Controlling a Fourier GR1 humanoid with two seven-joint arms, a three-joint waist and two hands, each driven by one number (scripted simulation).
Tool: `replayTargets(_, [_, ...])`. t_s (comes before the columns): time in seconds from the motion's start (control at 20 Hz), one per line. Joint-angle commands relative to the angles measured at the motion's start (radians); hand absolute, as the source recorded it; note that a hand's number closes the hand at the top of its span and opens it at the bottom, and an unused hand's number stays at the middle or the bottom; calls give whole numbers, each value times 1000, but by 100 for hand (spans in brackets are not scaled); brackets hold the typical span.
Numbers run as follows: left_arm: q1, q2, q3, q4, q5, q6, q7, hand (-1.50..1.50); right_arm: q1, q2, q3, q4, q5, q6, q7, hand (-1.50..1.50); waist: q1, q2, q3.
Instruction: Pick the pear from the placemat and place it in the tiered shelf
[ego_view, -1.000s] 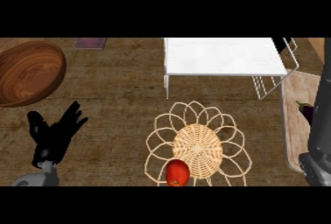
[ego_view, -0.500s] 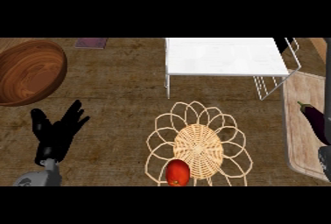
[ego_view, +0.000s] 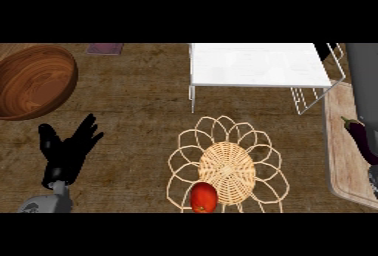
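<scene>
left hand (ego_view: 65, 152) fingers spread, empty (resting) | pear (ego_view: 204, 197) on placemat (ego_view: 230, 162) | tiered shelf (ego_view: 258, 65) beyond

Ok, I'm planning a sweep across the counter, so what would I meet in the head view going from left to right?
Wooden bowl → left hand, resting open → woven placemat with the pear → cutting board with the eggplant. Tiered shelf left out: it overlaps the placemat's span.

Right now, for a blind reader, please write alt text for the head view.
A red pear lies on the woven placemat near the bottom edge, below the white tiered shelf; the open left hand rests at lower left.
</scene>
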Motion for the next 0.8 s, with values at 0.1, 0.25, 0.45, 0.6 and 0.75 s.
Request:
replayTargets(0.1, [-34,53,56,63,39,-47,21,0,-75,1,-11,153,26,-79,-79,150,1,6,-6])
replayTargets(0.25, [55,-11,-3,31,-14,-13,-40,0,-49,-9,-31,187,5,-95,-155,150,0,4,-6])
replayTargets(0.45, [77,-3,-4,-26,-7,-10,14,0,-7,3,-17,184,15,-121,-190,150,-4,1,-5])
replayTargets(0.6, [24,-26,-11,93,-18,-23,-49,0,-57,3,-12,244,30,-126,-201,150,-4,5,-6])
replayTargets(0.75, [8,16,22,16,20,-34,36,0,-124,-17,5,292,50,-58,-164,150,1,4,-6])
